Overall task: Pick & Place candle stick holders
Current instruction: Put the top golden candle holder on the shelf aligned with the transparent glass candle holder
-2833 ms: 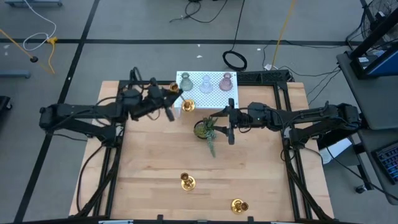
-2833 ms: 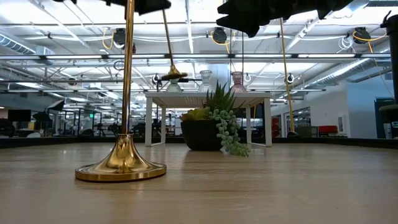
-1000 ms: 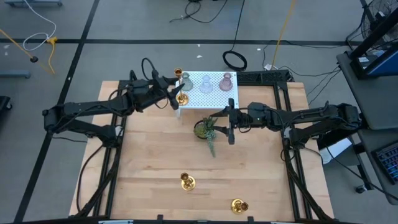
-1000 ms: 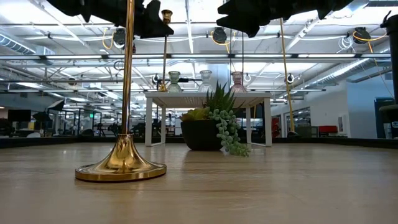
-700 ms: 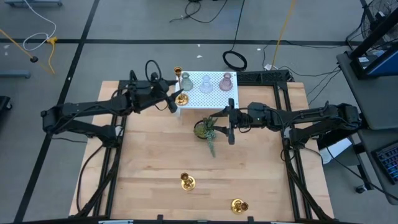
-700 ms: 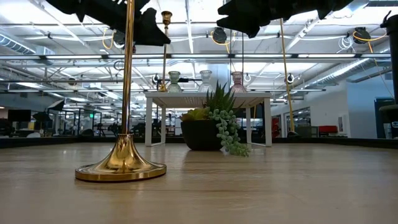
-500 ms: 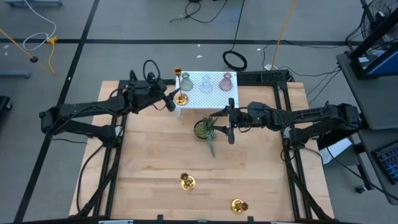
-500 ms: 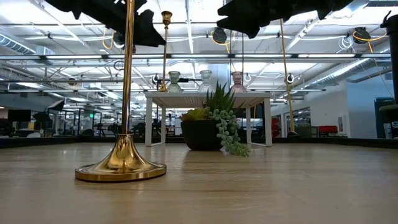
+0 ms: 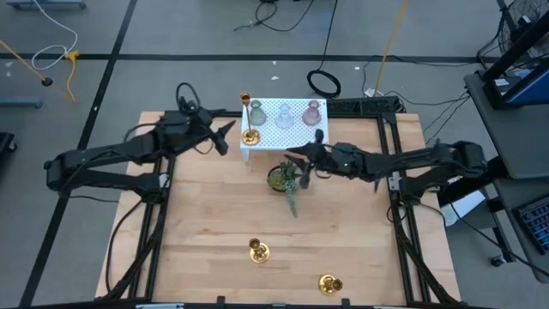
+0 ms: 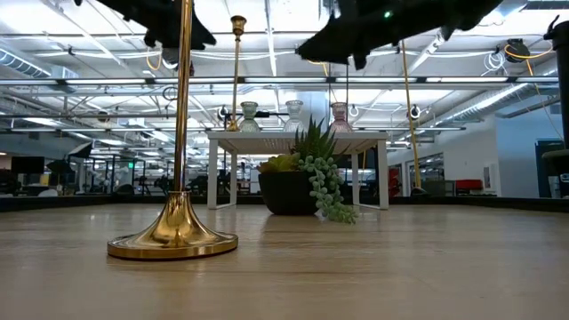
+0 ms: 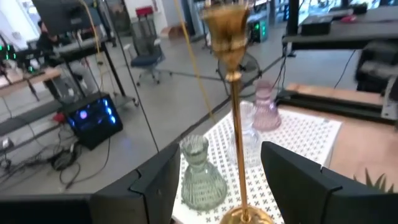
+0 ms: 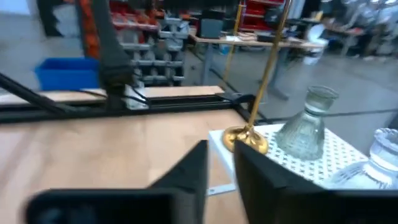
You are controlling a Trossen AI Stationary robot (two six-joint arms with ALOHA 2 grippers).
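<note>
One candlestick (image 9: pixel 247 120) standing on white stand (image 9: pixel 292 133); two candlesticks (image 9: pixel 258 251) waiting near table front. Left gripper (image 9: pixel 221 137) hovering open beside stand; right gripper (image 9: pixel 300 163) narrowing, empty. Brass likely stiff, slippery, top-heavy: grasping mid-stem.

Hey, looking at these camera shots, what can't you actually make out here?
- Low view: the front candlestick runs off the top edge, so its cup is cut off.
- Low view: both grippers are black silhouettes against ceiling lights.
- Left wrist view: the placed candlestick has its base cut by the bottom edge.
- High view: the third candlestick is too small for detail.
</note>
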